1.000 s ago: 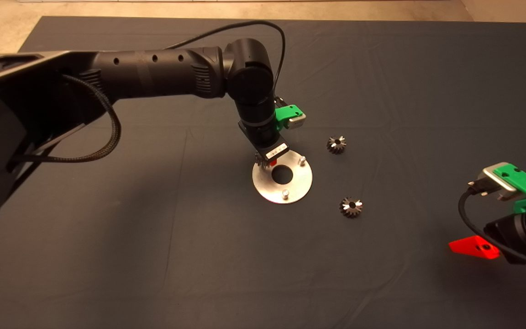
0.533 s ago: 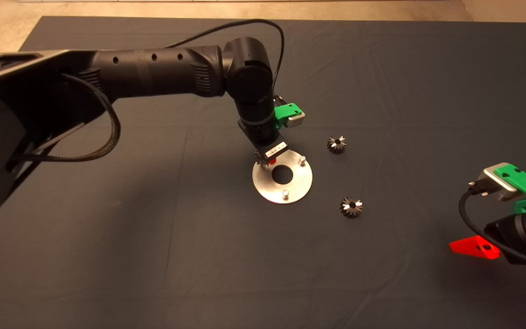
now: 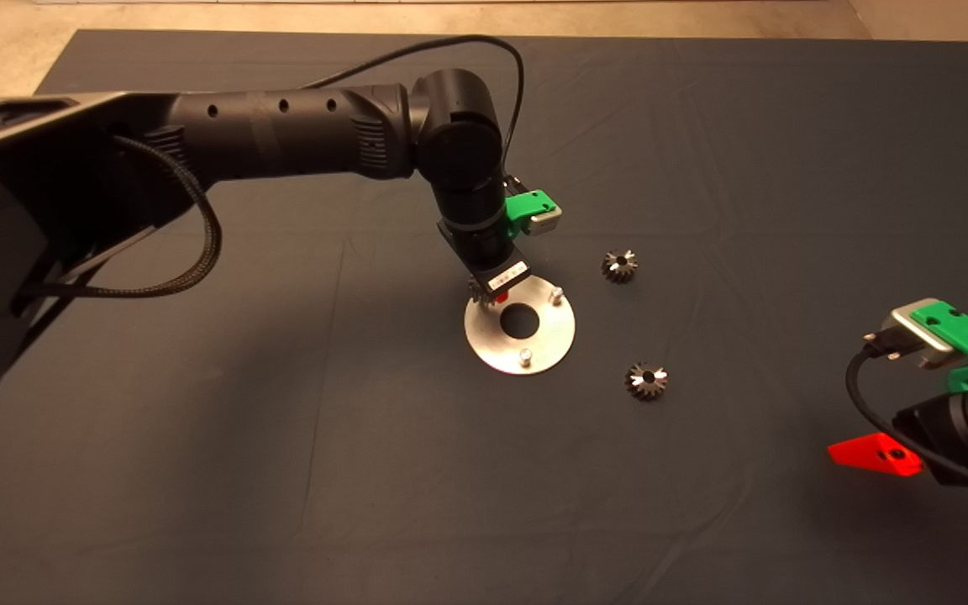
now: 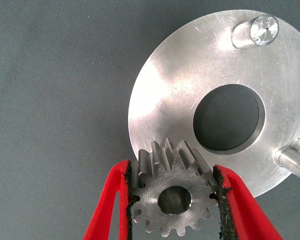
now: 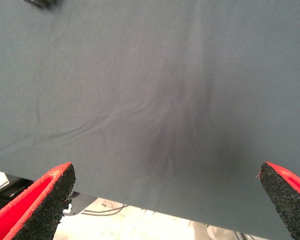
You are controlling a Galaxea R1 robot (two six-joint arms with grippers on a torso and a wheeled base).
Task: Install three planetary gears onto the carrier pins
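Observation:
My left gripper (image 3: pixel 488 293) (image 4: pixel 171 168) is shut on one planetary gear (image 4: pixel 173 200), holding it flat by its teeth over the rim of the shiny round disc (image 3: pixel 539 349) (image 4: pixel 170 100). Two carrier pins (image 3: pixel 556 295) (image 3: pixel 525 356) stand bare on the disc and also show in the left wrist view (image 4: pixel 255 31) (image 4: pixel 292 161). A third pin is hidden under the held gear and fingers. Two more planetary gears (image 3: pixel 619 265) (image 3: pixel 645 381) lie loose on the mat to the right of the disc. My right gripper (image 3: pixel 877 455) (image 5: pixel 167 172) waits open at the lower right, holding nothing.
The dark mat (image 3: pixel 282 420) covers the table, with pale floor beyond its far edge. The left arm (image 3: pixel 299 134) reaches across the upper left of the mat. In the right wrist view the mat's edge and cables on the floor (image 5: pixel 110 210) show.

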